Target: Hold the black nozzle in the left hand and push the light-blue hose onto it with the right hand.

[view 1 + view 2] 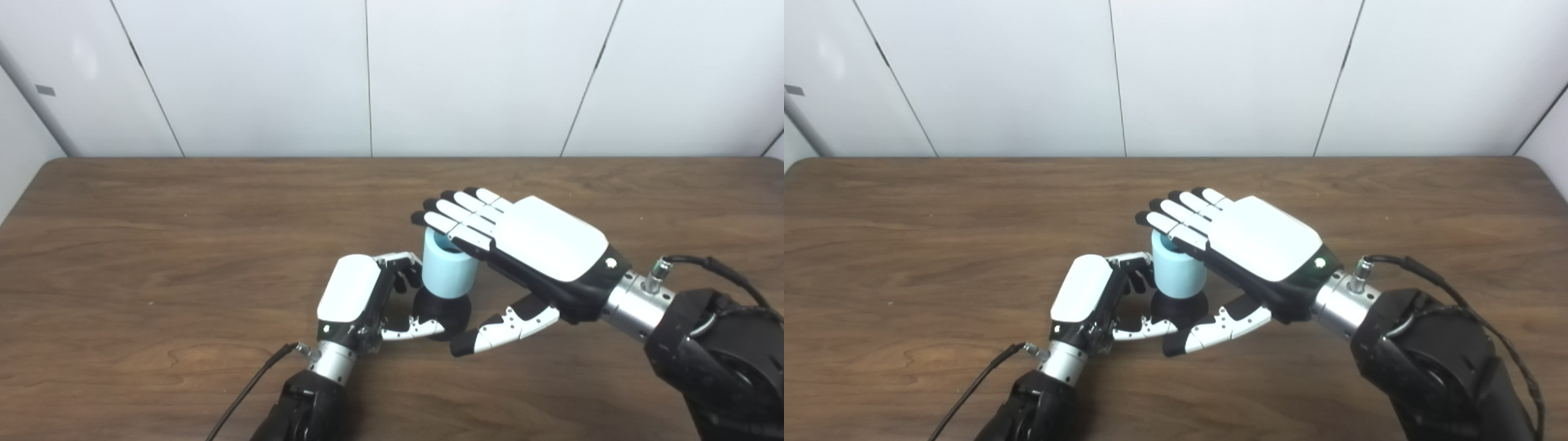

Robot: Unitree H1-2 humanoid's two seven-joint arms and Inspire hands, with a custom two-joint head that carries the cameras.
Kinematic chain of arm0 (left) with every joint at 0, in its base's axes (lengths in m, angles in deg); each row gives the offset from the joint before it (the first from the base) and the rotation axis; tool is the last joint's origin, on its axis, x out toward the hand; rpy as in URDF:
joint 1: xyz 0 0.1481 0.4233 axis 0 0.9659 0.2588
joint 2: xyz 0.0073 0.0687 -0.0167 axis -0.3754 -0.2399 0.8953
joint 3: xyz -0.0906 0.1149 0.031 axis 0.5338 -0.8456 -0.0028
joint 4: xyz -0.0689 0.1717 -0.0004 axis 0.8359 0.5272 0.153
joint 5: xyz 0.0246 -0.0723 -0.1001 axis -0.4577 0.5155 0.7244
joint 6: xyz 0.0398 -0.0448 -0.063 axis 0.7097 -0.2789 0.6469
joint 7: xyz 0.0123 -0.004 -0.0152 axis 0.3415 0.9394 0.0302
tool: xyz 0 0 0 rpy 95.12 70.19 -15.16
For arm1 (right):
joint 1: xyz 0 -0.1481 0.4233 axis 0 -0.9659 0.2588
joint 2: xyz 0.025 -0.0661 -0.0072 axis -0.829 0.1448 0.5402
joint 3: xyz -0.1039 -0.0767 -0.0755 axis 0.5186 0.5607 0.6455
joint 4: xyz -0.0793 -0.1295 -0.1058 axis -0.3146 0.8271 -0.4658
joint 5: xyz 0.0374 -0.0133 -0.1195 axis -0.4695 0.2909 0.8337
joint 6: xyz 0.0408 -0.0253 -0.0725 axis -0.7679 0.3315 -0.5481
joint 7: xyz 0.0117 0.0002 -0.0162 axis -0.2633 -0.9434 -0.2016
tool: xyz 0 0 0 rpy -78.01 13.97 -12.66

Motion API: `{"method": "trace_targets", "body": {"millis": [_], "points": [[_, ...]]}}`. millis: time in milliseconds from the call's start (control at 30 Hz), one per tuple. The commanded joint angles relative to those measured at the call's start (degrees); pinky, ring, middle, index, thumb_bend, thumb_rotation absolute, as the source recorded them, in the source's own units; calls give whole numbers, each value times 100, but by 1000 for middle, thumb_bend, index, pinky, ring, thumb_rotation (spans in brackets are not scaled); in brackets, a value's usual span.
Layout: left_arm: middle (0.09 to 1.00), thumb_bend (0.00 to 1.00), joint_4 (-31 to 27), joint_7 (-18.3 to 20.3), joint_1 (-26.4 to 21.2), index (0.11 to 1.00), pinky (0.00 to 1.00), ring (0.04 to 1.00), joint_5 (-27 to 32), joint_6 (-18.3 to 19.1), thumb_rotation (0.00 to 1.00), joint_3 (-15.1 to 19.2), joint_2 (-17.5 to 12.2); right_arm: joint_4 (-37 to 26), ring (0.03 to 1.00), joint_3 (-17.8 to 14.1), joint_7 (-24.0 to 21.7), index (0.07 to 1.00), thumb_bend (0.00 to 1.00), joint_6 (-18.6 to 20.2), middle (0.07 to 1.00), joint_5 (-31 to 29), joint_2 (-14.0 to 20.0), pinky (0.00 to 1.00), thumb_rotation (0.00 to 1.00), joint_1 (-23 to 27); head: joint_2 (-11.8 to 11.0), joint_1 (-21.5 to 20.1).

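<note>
The right forearm, a bulky black casing with a looped cable, fills the lower right corner and is cut off by the frame edge. From it a metal wrist leads to the right hand, which lies flat, palm down, fingers straight and together, resting across the open top of the light-blue hose; its thumb reaches out low beside the base and closes on nothing. The hose is a short upright cylinder seated on the black nozzle, a rounded dark piece standing on the brown wooden worktop near its middle. The left hand, its arm rising from the bottom edge with a thin black cable trailing off, is wrapped around the nozzle: the thumb runs along the front of the base, the curled fingers touch the hose's lower left side. No brand, label or writing can be read anywhere. The right eye view shows a green light on the right hand's back near the wrist; in the left eye view that spot reads as pale. The rim of the hose is mostly hidden beneath the right fingers, and the join between hose and nozzle is plain to see. Plain white wall panels stand behind.
</note>
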State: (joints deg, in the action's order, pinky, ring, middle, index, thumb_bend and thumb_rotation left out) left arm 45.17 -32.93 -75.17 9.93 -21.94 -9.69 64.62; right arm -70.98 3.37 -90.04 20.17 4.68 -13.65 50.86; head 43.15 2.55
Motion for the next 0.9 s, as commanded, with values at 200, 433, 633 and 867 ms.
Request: {"method": "trace_targets", "body": {"millis": [200, 433, 633, 867], "points": [[501, 476, 410, 289, 639, 494, 353, 428, 104, 173, 0, -235, 89, 50, 1000, 222, -234, 951, 663, -2, 999, 179, 72, 1000, 1000, -103, 5, -1], [505, 477, 394, 265, 640, 486, 356, 433, 98, 172, 0, -237, 66, 123, 1000, 287, -168, 932, 651, -43, 994, 244, 144, 1000, 1000, -357, 22, -5], [497, 476, 373, 341, 644, 496, 345, 428, 132, 207, 0, -229, 53, 159, 1000, 351, -140, 935, 653, -17, 993, 190, 193, 1000, 1000, -518, 22, -15], [455, 471, 366, 348, 640, 516, 327, 399, 119, 196, 0, -223, 43, 249, 1000, 395, 15, 938, 647, -49, 989, 103, 237, 1000, 1000, -700, 37, -11]]}}
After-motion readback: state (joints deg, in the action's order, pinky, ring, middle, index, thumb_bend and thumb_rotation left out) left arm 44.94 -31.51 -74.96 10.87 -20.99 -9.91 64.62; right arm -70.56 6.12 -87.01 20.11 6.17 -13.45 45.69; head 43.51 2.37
